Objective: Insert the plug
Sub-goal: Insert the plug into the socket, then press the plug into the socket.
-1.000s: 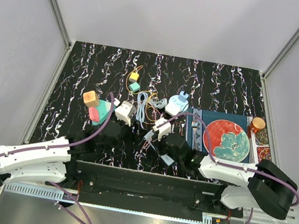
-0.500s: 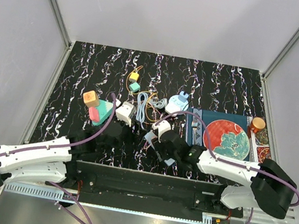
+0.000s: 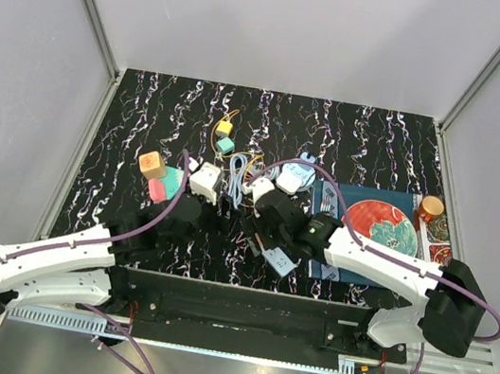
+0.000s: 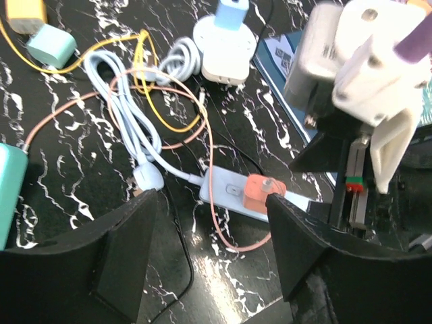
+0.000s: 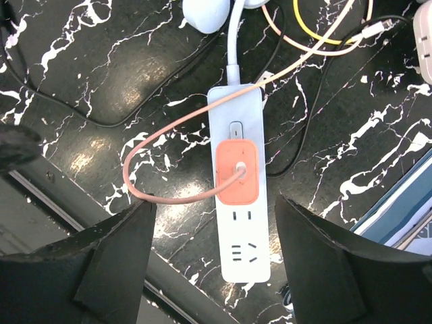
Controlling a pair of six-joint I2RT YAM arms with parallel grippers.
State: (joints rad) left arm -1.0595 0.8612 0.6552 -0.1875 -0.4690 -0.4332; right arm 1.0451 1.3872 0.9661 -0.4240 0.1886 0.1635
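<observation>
Black, the left gripper [image 4: 208, 202] gapes wide and empty. The orange plug [image 5: 237, 172] sits in the pale power strip [image 5: 244, 260]; from above, the right arm hides it. The right gripper [image 5: 212, 204], narrower a second ago, now stands wide, holding nothing.

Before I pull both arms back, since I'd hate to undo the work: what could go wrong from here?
The pink cable loops from the orange plug toward a finger of the open right tool; a sideways retreat could snag it and tug the plug loose. Nothing holds the power strip, so it may shift too. The left tool hangs close to the right arm's wrist; they might bump.
</observation>
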